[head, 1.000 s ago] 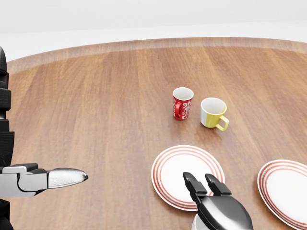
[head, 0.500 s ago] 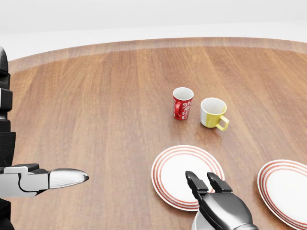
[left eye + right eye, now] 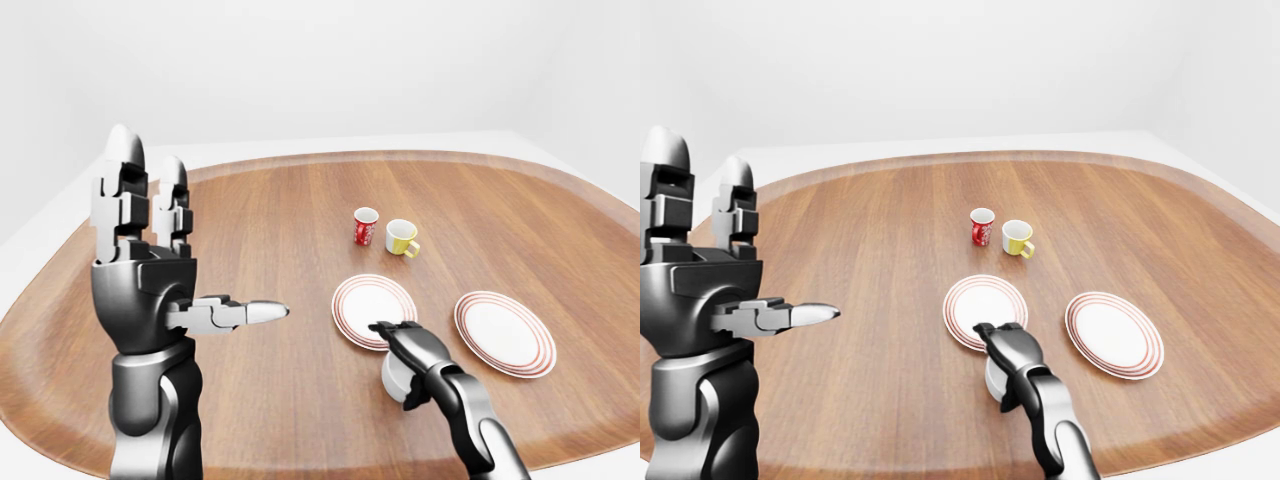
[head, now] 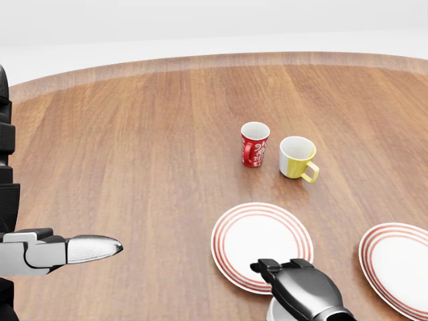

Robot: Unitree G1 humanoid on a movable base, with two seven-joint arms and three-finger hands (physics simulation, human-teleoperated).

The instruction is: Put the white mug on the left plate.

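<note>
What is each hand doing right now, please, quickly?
Left hand: open, raised upright over the table, holding nothing.
Right hand: fingers curled down over the white mug; a closed grip cannot be told.

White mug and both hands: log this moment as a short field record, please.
white mug: on the table, below the left plate in the left-eye view, mostly hidden by the right hand
right hand: fingers curled over the mug's top
left hand: raised, fingers open, holding nothing
left plate: bare
right plate: bare
red mug, yellow mug: side by side above the plates
task state: mug not yet on plate
</note>
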